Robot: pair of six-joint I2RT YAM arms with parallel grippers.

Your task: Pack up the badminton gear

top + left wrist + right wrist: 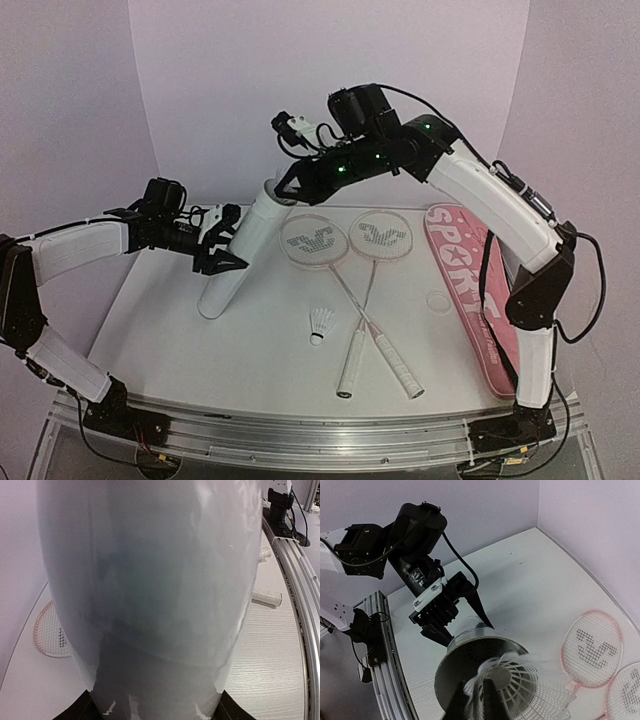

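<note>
My left gripper (224,256) is shut on the tall white tube (245,250) and holds it tilted, its base on the table. The tube fills the left wrist view (150,580), with black fingers (75,712) at its sides. My right gripper (287,183) is shut on a white shuttlecock (520,682) by its skirt, right at the tube's open mouth (465,655). A second shuttlecock (321,323) lies on the table. Two pink-framed rackets (313,241) (380,235) lie side by side, handles crossing toward the near edge. A third shuttlecock is not in view.
The long pink bag (462,275) lies along the right side of the table. A small white ring-shaped lid (438,300) lies beside it. The left gripper (445,610) also shows in the right wrist view. A metal rail (295,575) runs along the near edge.
</note>
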